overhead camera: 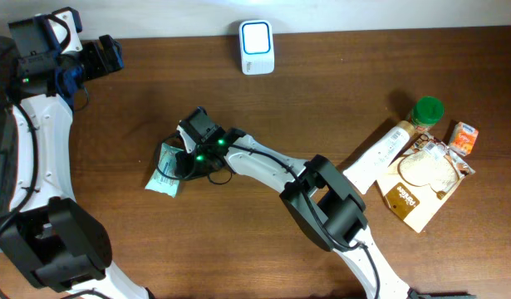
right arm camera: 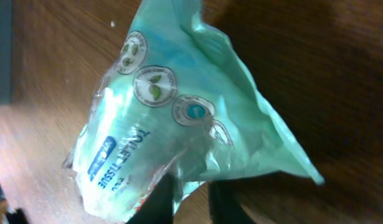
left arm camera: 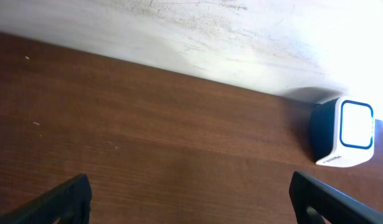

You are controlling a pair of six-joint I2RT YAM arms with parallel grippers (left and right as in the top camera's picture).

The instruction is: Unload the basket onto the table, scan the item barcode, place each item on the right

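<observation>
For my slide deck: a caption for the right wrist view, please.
Right gripper shut on the edge of a green toilet tissue pack, brown wooden table behind.

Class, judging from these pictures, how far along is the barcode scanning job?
Done: the right gripper is shut on the tissue pack. In hand: the pack, held far from the scanner. Left: carrying it there and showing its barcode.

The brown wooden table [overhead camera: 321, 91] holds a green tissue pack [overhead camera: 162, 176] right at the right pincer [overhead camera: 182, 164]. A white scanner [overhead camera: 257, 46] stands well beyond the pincer near the far edge. Far off to the pincer's right, a green-lidded jar [overhead camera: 427, 111], a white bottle [overhead camera: 386, 149], a brown pouch [overhead camera: 413, 195] and a small orange carton [overhead camera: 464, 137] lie close together.
</observation>
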